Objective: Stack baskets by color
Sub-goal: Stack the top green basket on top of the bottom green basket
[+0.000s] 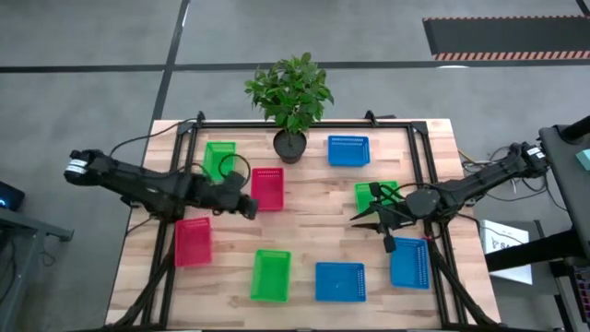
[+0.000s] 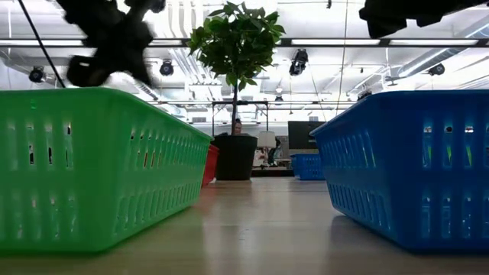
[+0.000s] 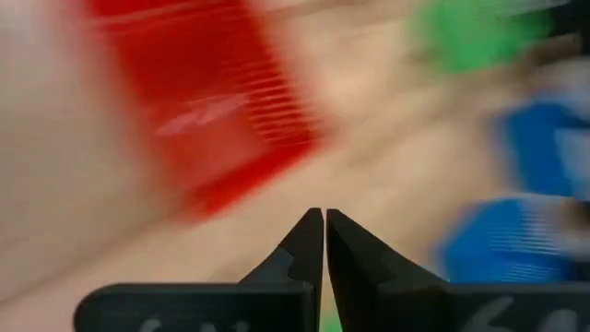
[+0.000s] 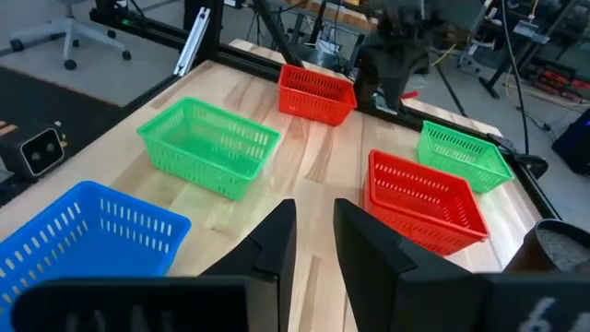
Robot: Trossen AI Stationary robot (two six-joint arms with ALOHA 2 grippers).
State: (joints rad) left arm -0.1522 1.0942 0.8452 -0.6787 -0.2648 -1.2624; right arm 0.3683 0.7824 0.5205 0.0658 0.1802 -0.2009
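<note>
Baskets lie apart on the wooden table (image 1: 313, 231), each flat on its base. Green ones sit at the far left (image 1: 219, 159), the near middle (image 1: 271, 274) and the right (image 1: 376, 195). Two red ones (image 1: 267, 187) (image 1: 193, 241) are on the left. Blue ones sit at the far side (image 1: 348, 150) and the near right (image 1: 339, 281) (image 1: 409, 262). My left gripper (image 1: 247, 207) hangs shut above the table beside the red basket (image 3: 203, 101). My right gripper (image 4: 313, 221) hovers over the right side, its fingers slightly apart with nothing between them.
A potted plant in a black pot (image 1: 289, 145) stands at the middle of the far edge. Bare wood lies in the table's middle, between the two grippers. In the low view a green basket (image 2: 92, 168) and a blue one (image 2: 412, 164) stand close on either side.
</note>
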